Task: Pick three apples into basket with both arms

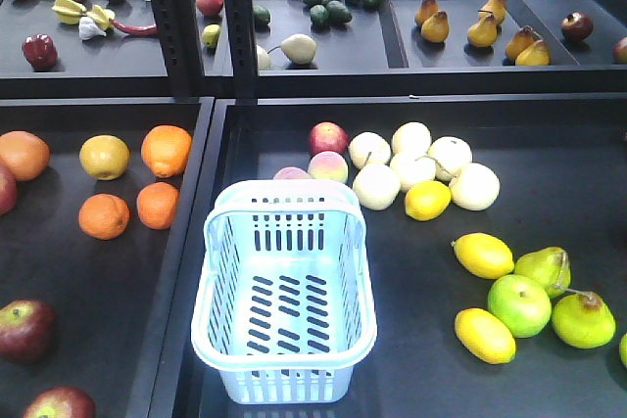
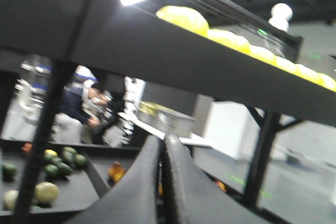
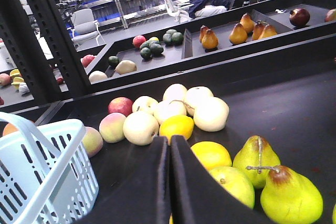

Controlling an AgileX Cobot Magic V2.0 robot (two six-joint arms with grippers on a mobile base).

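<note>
The basket (image 1: 223, 276) is overlooked steeply from the front and seen low and close from the right wrist. The left-wrist view is tilted up beneath a shelf (image 2: 157, 51).

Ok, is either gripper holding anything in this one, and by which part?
Nothing is held. The left gripper and the right gripper are both shut, fingers pressed together with nothing between them. The basket is empty.
</note>
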